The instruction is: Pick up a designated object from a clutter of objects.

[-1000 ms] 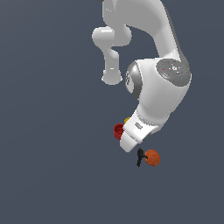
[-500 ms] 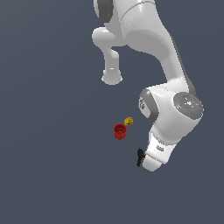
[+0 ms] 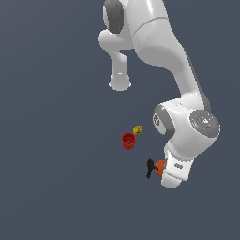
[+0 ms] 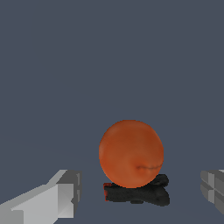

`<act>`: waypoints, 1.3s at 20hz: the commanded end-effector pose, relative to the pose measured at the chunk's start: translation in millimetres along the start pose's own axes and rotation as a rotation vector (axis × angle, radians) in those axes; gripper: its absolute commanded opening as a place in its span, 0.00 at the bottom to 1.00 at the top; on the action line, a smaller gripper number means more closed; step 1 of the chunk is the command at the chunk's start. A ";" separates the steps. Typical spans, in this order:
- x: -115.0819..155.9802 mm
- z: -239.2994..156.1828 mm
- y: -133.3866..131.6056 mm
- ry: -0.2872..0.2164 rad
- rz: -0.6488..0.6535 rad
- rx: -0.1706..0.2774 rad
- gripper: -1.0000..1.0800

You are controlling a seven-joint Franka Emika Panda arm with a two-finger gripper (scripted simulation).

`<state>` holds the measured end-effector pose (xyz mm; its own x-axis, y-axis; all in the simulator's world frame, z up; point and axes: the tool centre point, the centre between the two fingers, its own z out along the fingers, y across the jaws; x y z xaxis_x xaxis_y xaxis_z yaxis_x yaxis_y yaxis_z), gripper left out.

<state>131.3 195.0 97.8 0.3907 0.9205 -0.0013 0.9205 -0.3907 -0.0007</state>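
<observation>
The designated object is a smooth orange ball [image 4: 131, 153] [image 3: 160, 168]. In the wrist view it lies between my two grey fingertips [image 4: 65, 192], which stand wide apart and touch nothing. My gripper [image 4: 139, 194] is open around it. A thin black stick-like piece [image 4: 138, 192] [image 3: 149, 168] lies right against the ball. In the exterior view the arm's hand [image 3: 177, 171] covers the right part of the ball, and the fingers are hidden there. The rest of the clutter, a red cup [image 3: 128, 140] and a tiny yellow lump [image 3: 138, 130], sits apart from it, toward the exterior view's left.
The plain dark grey floor [image 3: 56, 187] runs in every direction. The arm's white base and links [image 3: 140, 33] rise at the back of the exterior view.
The arm's hand has swung from over the red cup to the exterior view's right and lower down. It now hangs over the orange ball, which shows at its edge.
</observation>
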 end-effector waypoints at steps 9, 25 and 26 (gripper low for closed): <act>0.2 26.4 -0.6 0.001 -0.003 0.000 0.96; 1.1 50.9 0.2 0.001 -0.005 -0.001 0.00; 1.1 50.9 0.2 0.001 -0.005 -0.001 0.00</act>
<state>131.6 195.5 46.4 0.3861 0.9225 -0.0009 0.9225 -0.3861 -0.0007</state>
